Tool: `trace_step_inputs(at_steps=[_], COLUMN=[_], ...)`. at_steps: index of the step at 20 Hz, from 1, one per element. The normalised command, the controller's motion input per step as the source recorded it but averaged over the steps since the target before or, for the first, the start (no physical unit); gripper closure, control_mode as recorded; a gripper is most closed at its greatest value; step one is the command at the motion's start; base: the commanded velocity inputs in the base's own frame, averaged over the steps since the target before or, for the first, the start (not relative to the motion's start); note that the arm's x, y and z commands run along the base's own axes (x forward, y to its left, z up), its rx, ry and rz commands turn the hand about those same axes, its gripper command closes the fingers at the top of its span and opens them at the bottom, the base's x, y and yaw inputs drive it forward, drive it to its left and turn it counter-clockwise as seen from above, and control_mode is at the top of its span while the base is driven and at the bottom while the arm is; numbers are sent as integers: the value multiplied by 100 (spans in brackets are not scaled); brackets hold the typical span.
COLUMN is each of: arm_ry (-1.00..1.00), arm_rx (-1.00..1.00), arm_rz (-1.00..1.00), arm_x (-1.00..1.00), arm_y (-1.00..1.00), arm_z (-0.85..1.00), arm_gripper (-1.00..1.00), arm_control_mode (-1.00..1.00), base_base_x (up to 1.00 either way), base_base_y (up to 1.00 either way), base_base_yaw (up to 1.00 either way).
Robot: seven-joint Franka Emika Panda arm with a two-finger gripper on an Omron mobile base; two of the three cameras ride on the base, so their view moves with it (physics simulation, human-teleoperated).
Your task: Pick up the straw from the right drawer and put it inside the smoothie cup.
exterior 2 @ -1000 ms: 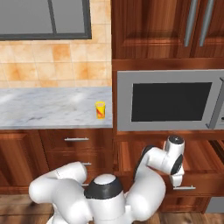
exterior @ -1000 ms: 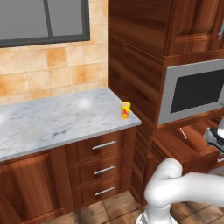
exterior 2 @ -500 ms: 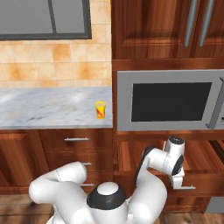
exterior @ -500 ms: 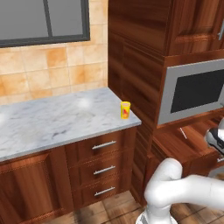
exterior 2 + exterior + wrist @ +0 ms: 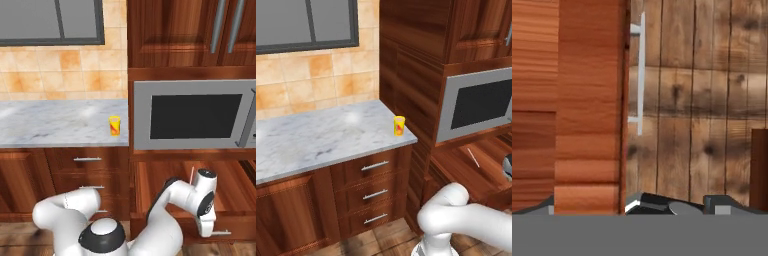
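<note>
The straw (image 5: 473, 157) is lying flat on the floor of the pulled-out right drawer (image 5: 461, 165), well behind the gripper (image 5: 206, 227), which hangs with its jaws spread at the drawer's front. The smoothie cup (image 5: 115, 125) sits on the marble counter (image 5: 316, 137) by the microwave (image 5: 192, 115)

The white arm rises from the base, bends at a rounded elbow and reaches forward and to the right, its forearm ending in a dark-jointed wrist turned downward. The gripper (image 5: 206, 231) hangs below the wrist, pointing at the floor, its jaws spread wide with the drawer's front panel between them. In the hand view, its dark fingertips (image 5: 657, 204) rise at the bottom edge.
</note>
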Motion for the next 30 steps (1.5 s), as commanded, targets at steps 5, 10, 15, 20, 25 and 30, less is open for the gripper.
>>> trace_step_inputs(at_steps=[5,10,15,20,25,30], arm_ry=[5,-15,-20,-12,-1,7], arm_rx=[2,2,0,-3,-1,0], arm_rz=[-13,-19,-3,0,6,14], arm_x=[-100,-100,-54,7,39,76], arm_y=[-13,-26,-1,6,1,-1], arm_z=[-2,27,100,100,100,100], arm_gripper=[-100,-100,-100,-100,-100,-100], arm_control_mode=[-100,-100,-100,-100,-100,-100], base_base_x=[0,0,0,0,0,0], base_base_y=[0,0,0,0,0,0], base_base_yaw=[0,0,0,0,0,0])
